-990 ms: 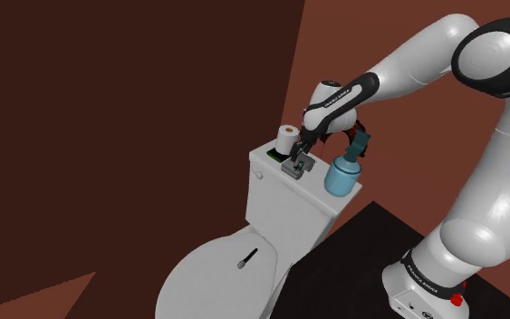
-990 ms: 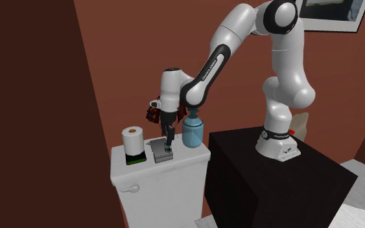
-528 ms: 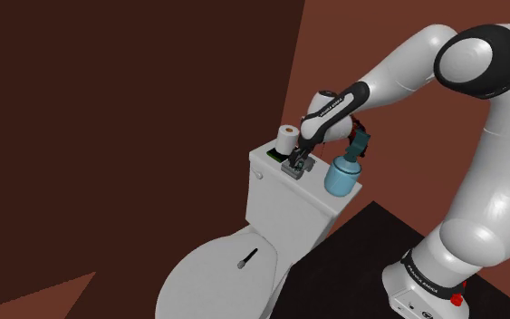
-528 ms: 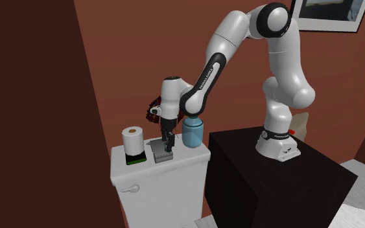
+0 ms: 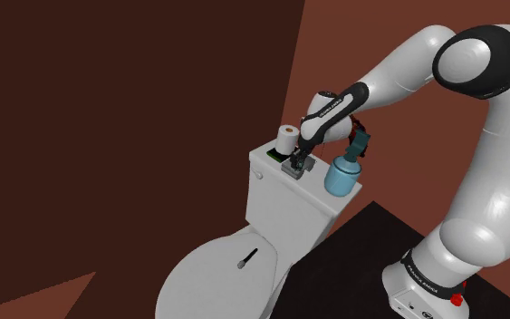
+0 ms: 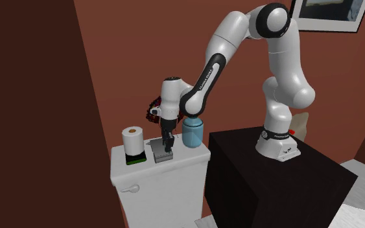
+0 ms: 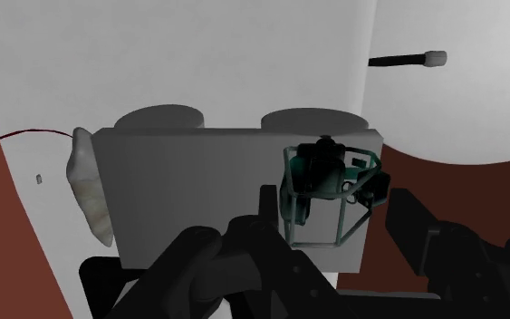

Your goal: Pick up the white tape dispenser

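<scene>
— Where is the tape dispenser?
— The grey tape dispenser (image 6: 163, 153) sits on top of the toilet tank (image 6: 119, 162), between the paper roll (image 6: 132, 138) and the blue bottle (image 6: 192, 133).
— And the gripper?
— The gripper (image 7: 337, 207) is right down at it. Its fingers (image 7: 268, 204) are apart, one on each side of the dispenser's dark green part.

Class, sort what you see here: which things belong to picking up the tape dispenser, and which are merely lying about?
Belongs to the job:
grey tape dispenser
pincer at it

Lying about:
toilet paper roll
blue spray bottle
(both on the same toilet tank)
framed picture on the wall
</scene>
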